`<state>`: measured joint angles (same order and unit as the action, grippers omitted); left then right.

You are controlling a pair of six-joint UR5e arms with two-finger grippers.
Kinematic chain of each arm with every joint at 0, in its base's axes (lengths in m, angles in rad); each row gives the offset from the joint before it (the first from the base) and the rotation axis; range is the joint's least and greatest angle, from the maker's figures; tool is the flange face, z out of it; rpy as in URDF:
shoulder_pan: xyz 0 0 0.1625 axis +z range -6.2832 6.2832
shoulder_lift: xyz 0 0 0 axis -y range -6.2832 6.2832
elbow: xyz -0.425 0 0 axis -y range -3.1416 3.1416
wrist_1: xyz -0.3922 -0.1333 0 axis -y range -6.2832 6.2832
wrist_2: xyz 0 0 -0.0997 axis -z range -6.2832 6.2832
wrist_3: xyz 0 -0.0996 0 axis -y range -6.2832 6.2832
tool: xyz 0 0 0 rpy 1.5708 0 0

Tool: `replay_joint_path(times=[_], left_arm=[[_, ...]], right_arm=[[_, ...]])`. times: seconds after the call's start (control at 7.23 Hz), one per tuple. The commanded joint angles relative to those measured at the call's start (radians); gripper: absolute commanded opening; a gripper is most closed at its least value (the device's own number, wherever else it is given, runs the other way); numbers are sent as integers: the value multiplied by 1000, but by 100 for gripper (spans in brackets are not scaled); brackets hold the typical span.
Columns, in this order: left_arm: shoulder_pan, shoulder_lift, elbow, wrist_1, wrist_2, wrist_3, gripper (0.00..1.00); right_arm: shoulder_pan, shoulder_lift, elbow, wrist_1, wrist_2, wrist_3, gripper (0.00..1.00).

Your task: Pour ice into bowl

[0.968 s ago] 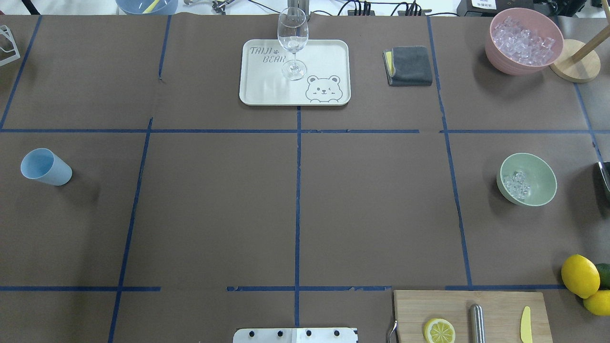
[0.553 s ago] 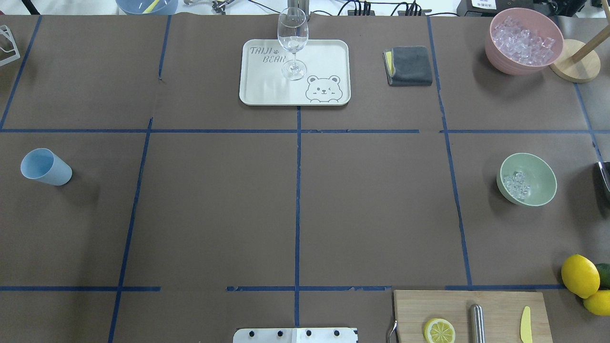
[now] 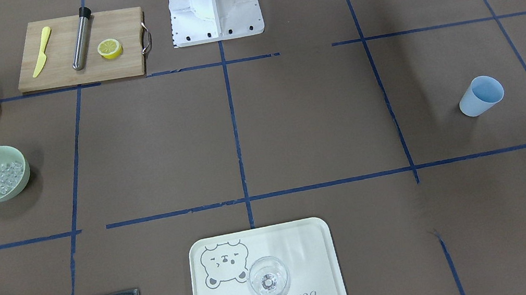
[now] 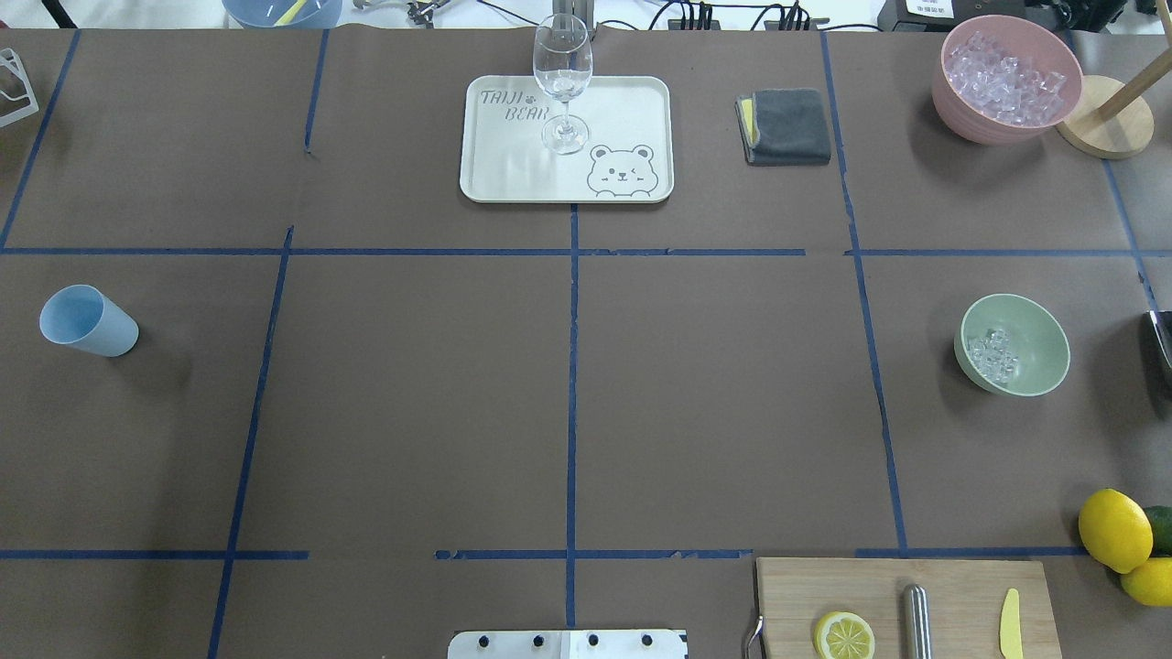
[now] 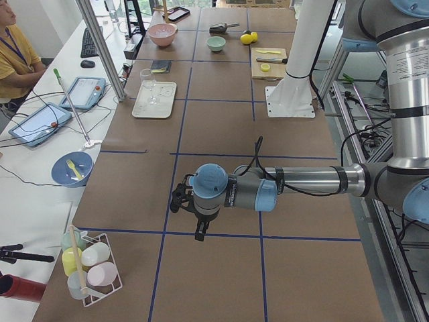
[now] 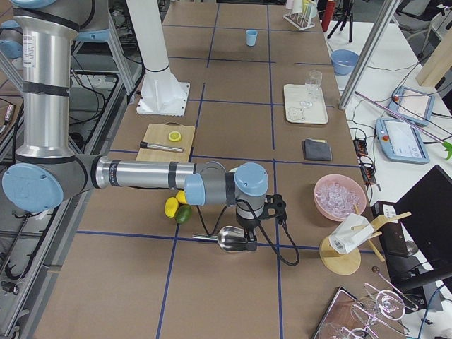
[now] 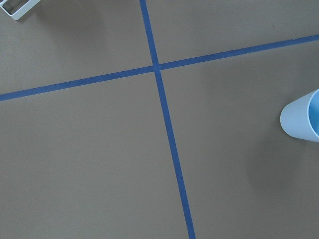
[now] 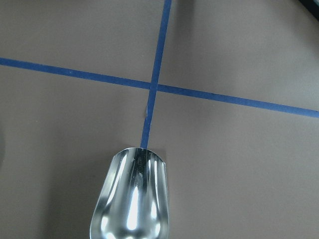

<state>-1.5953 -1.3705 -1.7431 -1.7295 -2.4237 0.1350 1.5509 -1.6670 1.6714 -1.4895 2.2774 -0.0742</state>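
Right gripper (image 6: 251, 244) hangs over the table with an empty steel scoop (image 8: 132, 199) lying below it; whether its fingers are spread or closed cannot be determined. Mint-green bowl (image 4: 1044, 361) stands near it, on the side toward the left arm, and the ice (image 4: 993, 355) lies inside. Left gripper (image 5: 196, 227): fingers spread. Bowl and ice positions match the overhead view one second earlier.

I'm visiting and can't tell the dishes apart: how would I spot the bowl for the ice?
Find the wooden cutting board beside the robot's base, on its right. Beyond it and the lemons sits the bowl. It is pale mint green holding a few ice cubes, unlike the pink tub heaped with clear pieces farther on.
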Motion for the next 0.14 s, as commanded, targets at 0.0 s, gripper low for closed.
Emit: replay_joint_path(times=[0.0], left_arm=[[0,-9,-1,-1,0,0,100]], right_arm=[[-2,1,-1,0,1,1,100]])
